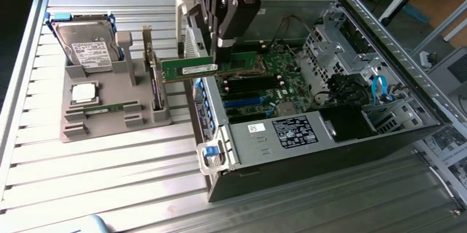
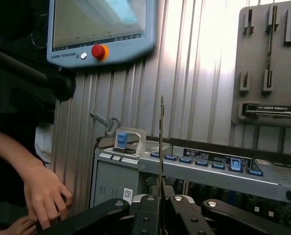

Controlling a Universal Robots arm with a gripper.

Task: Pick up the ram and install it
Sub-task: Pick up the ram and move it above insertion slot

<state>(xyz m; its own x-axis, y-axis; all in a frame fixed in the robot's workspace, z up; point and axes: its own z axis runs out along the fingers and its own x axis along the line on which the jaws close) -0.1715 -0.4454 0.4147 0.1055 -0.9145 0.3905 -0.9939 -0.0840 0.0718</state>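
Ribbed metal table (image 1: 109,162): one ram (image 1: 191,70) in one gripper (image 1: 223,44).

I see a robot lab, metal work table (image 1: 95,184), open computer (image 1: 252,153), robot control screen (image 2: 99,24), red button (image 2: 97,51)

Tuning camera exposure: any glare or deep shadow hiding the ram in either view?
Exterior view: even light, and the ram in the gripper reads clearly green; the computer case is deeply shadowed in its lower corner. Wrist view: strong glare on the ribbed table and a washed-out pendant screen; the ram, edge-on, stands dark against that glare, not hidden.
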